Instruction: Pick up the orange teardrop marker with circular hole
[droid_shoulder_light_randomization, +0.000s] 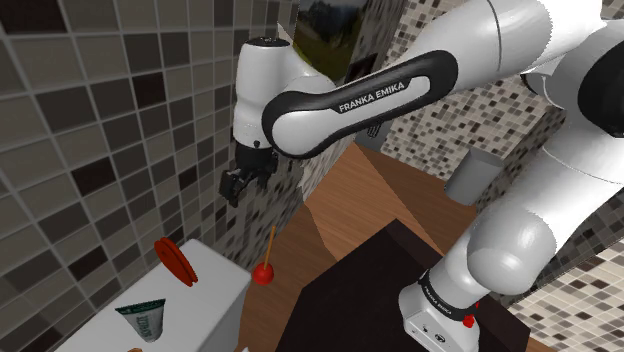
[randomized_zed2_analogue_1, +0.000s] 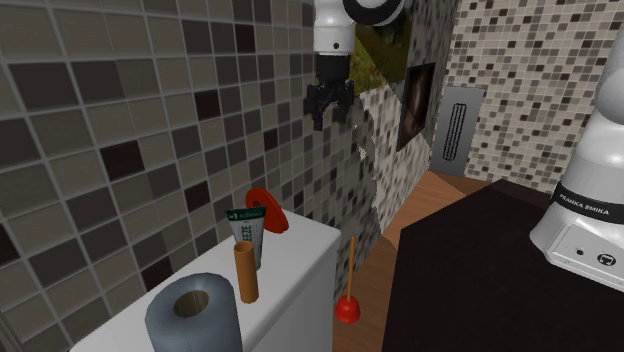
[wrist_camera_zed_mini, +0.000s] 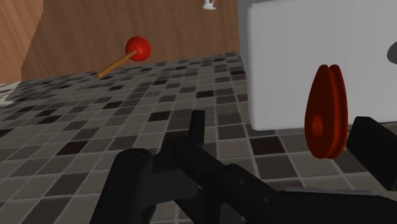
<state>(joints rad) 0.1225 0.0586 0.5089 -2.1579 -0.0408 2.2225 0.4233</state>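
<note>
Pincer (droid_shoulder_light_randomization: 237, 186) open: fingers apart, nothing held, hanging close to the tiled wall (droid_shoulder_light_randomization: 90, 130). Orange-red teardrop marker (droid_shoulder_light_randomization: 175, 262) stands on edge on the white cabinet top (droid_shoulder_light_randomization: 218, 290), well below the pincer and untouched. Wrist view: marker ahead, off toward one finger.

Open air above the red-orange teardrop marker (droid_shoulder_light_randomization: 175, 262), tiled wall (droid_shoulder_light_randomization: 90, 130) close behind, tube (droid_shoulder_light_randomization: 143, 320) near alongside.
</note>
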